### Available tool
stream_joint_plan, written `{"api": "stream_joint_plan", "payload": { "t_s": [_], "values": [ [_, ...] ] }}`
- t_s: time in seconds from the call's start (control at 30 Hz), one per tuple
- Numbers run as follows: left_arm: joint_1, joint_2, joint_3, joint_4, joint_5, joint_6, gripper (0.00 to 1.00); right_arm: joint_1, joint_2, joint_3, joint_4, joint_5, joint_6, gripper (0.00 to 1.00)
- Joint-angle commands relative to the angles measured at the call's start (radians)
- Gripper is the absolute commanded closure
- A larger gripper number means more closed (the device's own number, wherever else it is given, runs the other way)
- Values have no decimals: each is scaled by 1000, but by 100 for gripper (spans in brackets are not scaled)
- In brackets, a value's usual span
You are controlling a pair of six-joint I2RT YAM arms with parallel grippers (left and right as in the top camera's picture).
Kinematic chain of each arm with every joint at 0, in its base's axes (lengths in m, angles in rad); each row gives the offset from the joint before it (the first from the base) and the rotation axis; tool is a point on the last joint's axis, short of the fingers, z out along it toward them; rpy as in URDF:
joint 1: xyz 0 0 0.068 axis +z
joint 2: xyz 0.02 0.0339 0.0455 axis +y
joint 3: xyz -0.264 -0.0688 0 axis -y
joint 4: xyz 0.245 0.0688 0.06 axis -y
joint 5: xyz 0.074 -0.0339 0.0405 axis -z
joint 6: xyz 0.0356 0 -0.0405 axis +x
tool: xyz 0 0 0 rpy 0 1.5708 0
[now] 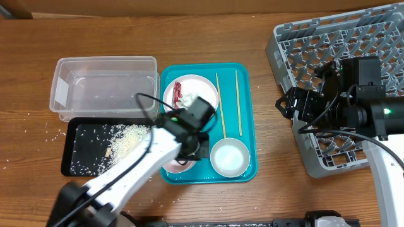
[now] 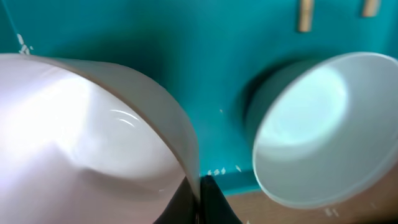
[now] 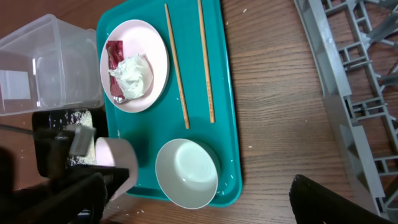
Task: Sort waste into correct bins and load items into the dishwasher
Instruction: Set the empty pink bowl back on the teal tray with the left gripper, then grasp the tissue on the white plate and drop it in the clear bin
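My left gripper (image 2: 199,194) is shut on the rim of a small white bowl (image 2: 81,143) with a pinkish inside. It holds the bowl tilted over the near left corner of the teal tray (image 1: 249,94), as the right wrist view (image 3: 115,163) shows. A second white bowl (image 1: 229,156) stands on the tray beside it. The plate (image 1: 203,88) holds the red wrapper (image 3: 115,51) and the tissue wad (image 3: 132,76). Two chopsticks (image 1: 220,104) lie on the tray. Rice (image 1: 129,139) lies in the black tray (image 1: 76,167). My right gripper (image 1: 282,106) is open and empty beside the grey rack (image 1: 315,38).
The clear tub (image 1: 104,88) stands behind the black tray and is empty. Loose rice grains (image 1: 44,132) are scattered on the wooden table left of the black tray. A few grains lie on the teal tray's near edge (image 2: 217,171).
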Motion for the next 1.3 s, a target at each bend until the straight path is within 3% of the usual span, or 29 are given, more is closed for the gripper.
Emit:
{"api": "stream_joint_plan", "payload": {
  "t_s": [0.0,0.1,0.23,0.33,0.43,0.53,0.83,0.9,0.97,1.0,1.1,1.13,1.27],
  "values": [
    [-21,43,10,25,-92,-103,83,8,-3,7,6,3,3,4],
    [-11,42,44,14,-59,-99,61,8,-3,7,6,3,2,2],
    [25,37,196,-74,-86,-22,5,8,-3,7,6,3,0,2],
    [70,37,280,-61,-148,50,0,8,-3,7,6,3,0,2],
    [129,43,292,46,-192,158,12,8,-3,7,10,3,0,2],
    [164,97,292,106,-189,176,25,8,-3,7,14,2,0,2],
    [173,388,293,292,-115,250,26,8,-3,7,28,2,1,1],
    [172,418,293,301,-143,249,30,8,-3,7,27,2,3,1],
    [172,449,293,310,-138,247,39,8,-3,7,27,2,3,1],
    [173,463,293,313,-135,247,47,8,-3,7,27,2,4,1],
    [173,478,293,312,-113,247,91,8,-3,7,27,2,4,2],
    [173,476,293,312,-97,247,96,8,-3,7,27,2,4,1],
    [181,432,330,278,-40,246,96,8,-3,7,26,2,4,2]
  ]
}}
